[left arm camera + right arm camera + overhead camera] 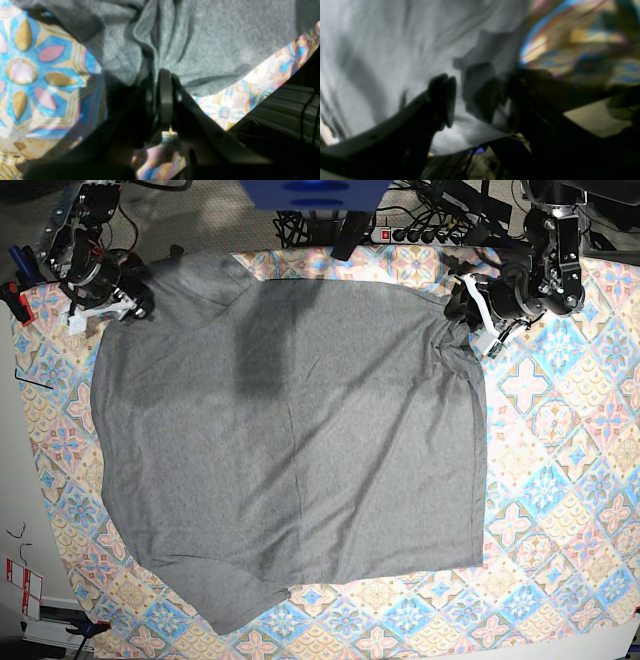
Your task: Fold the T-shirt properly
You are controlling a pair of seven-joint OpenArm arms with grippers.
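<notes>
Mid-spreading of large plain heather-grey cotton T-shirt [290, 440]; left gripper [163, 75] clamped on its bunched edge; right gripper [480, 100] part-spread, hold on shirt unclear; next: pull corners taut.

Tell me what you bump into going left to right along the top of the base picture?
Right gripper → T-shirt → left gripper → bare tablecloth.

A robotics lab: cables and a power strip [420, 232] (plugs in) behind the tablecloth [560, 480].
</notes>
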